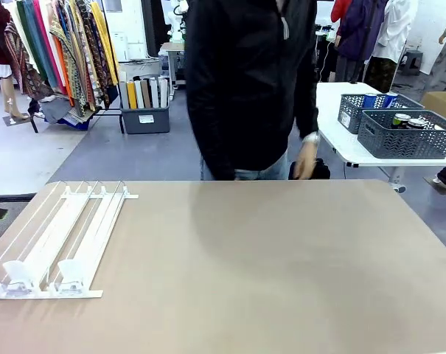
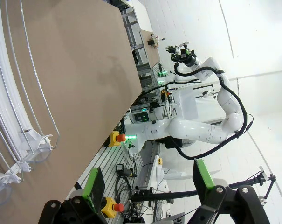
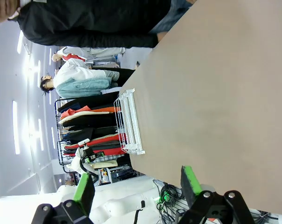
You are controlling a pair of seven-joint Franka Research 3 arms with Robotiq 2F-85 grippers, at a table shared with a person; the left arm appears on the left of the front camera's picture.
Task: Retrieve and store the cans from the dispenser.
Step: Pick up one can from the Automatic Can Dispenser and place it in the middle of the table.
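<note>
The dispenser (image 1: 60, 240) lies flat on the near left part of the brown table (image 1: 267, 265), its white lanes and thin rails running from the far end toward clear stops at the near edge; its lanes hold no cans. In the left wrist view the left gripper (image 2: 150, 182) has its green-padded fingers (image 2: 93, 183) spread wide with nothing between them, and the dispenser's rails (image 2: 19, 93) show at the picture's left. In the right wrist view the right gripper (image 3: 137, 185) likewise stands wide apart and holds nothing, above the table with the dispenser (image 3: 130, 122) farther off. A person in a dark jacket (image 1: 252, 81) stands at the far side of the table, one hand (image 1: 305, 161) hanging just past the far edge. On a white side table to the far right sit two grey mesh baskets (image 1: 407, 136) with cans (image 1: 401, 119) inside, blue ones in the farther basket.
</note>
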